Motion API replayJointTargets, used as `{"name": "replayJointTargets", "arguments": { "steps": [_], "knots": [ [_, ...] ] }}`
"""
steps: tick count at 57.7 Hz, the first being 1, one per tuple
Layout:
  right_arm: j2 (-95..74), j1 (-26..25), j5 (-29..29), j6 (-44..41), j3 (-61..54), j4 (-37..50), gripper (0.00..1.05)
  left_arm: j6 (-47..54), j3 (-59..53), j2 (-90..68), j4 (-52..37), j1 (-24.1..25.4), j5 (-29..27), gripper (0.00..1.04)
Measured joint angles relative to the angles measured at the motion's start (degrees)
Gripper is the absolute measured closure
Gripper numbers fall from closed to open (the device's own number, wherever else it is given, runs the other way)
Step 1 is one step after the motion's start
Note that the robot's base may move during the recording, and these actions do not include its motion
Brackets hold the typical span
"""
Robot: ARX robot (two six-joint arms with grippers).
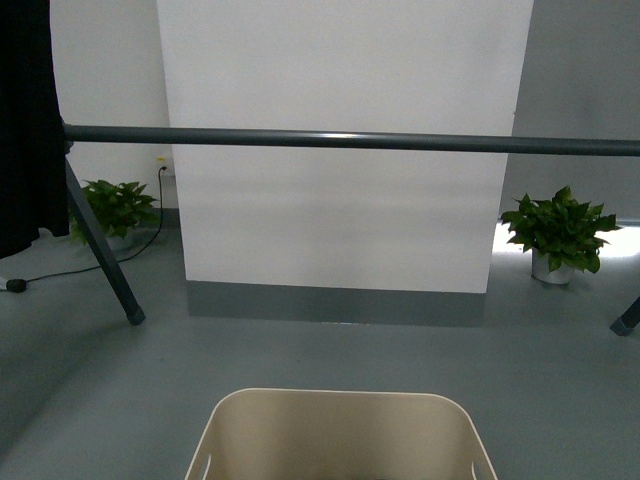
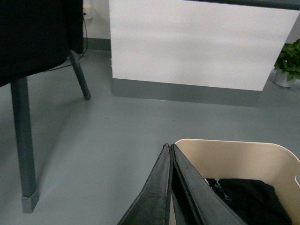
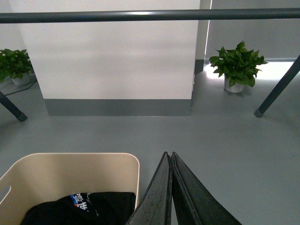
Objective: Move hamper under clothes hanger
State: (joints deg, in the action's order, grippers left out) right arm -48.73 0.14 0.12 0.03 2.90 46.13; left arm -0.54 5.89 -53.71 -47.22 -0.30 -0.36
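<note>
While hamper (image 1: 340, 435) sits on grey floor (image 1: 330, 350) at bottom centre of front view, clothes hanger (image 1: 350, 140) bar spans full width beyond it, legs planted left and right. Hamper near side of bar, not beneath it. Black garment (image 2: 248, 201) lies inside hamper. Left gripper (image 2: 171, 149) just outside hamper's left rim, jaws pressed together, holding nothing. Right gripper (image 3: 168, 155) just outside right rim, jaws likewise closed, empty. Rim contact: cannot tell. Potted plant (image 1: 560, 235) by wall.
</note>
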Motion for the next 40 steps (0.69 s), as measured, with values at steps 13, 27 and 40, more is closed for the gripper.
{"name": "replayJointTargets", "arguments": {
  "steps": [13, 27, 40],
  "knots": [
    [8.28, -0.02, -0.02, 0.0, -2.29, -7.08, 1.03, 0.04, -4.44, 6.29, 2.23, 0.17, 0.37, 1.01],
    [19.85, -0.02, -0.04, 0.0, -2.6, -17.57, 1.03, 0.15, -4.85, 18.8, 13.0, 0.17, 0.37, 1.01],
    [25.7, -0.02, -0.02, 0.0, -2.6, -23.06, 1.03, 0.17, -4.87, 25.97, 19.67, 0.17, 0.37, 1.01]
  ]
}}
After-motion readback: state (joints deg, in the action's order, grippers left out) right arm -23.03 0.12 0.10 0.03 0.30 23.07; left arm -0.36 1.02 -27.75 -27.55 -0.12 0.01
